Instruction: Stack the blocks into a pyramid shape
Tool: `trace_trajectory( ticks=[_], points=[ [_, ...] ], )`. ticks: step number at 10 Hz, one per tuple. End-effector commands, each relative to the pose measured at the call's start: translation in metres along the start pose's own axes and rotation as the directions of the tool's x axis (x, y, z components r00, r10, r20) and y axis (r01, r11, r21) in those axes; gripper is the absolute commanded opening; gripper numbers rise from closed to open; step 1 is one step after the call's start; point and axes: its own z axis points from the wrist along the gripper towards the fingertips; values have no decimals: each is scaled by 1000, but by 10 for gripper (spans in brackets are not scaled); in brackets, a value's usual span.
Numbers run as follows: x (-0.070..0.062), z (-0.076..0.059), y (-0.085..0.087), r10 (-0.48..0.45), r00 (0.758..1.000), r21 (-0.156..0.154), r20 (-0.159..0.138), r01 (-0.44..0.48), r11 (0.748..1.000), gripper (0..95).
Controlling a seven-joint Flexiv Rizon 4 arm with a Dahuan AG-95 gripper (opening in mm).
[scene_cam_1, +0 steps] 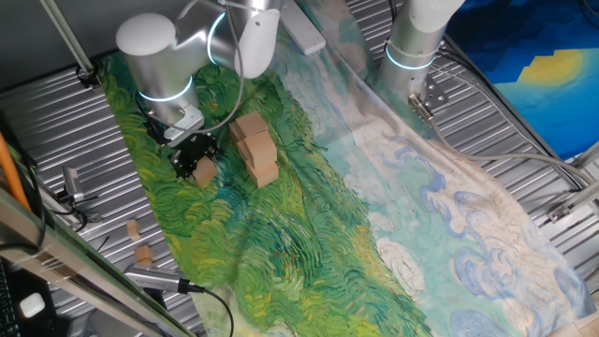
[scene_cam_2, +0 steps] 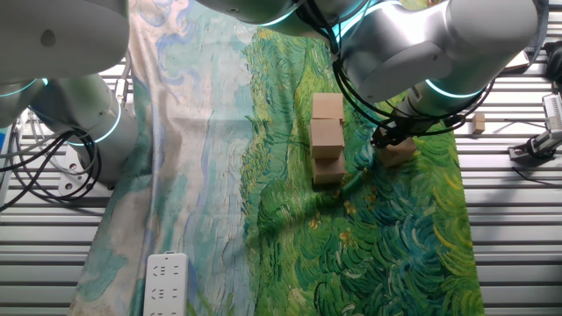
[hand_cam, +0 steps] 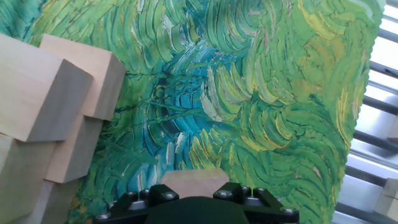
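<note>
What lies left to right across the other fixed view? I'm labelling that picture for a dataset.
Power strip → stack of blocks → block in the gripper → small wooden bit.

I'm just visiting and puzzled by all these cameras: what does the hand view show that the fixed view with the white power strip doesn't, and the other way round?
Only the hand view shows the held block close up, poking out beyond the gripper, and the stacked blocks' side faces.

Only the fixed view shows the power strip, the arm and the pale part of the cloth.

Both show the stack, the held block beside it, and the green painted cloth.
</note>
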Motion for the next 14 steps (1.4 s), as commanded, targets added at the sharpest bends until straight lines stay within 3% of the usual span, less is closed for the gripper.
trace_trajectory(
  ticks=[1,3,7,9,14],
  points=[
    [-9,-19,-6,246,966,-15,-80,-248,969,0],
    [-15,-30,-8,251,962,-16,-105,-254,967,0],
    [-17,-35,-9,277,955,-15,-103,-280,960,0],
    [-23,-43,-9,309,946,-15,-101,-312,950,0],
    [-49,-88,1,411,906,-23,-102,-415,910,0]
  ],
)
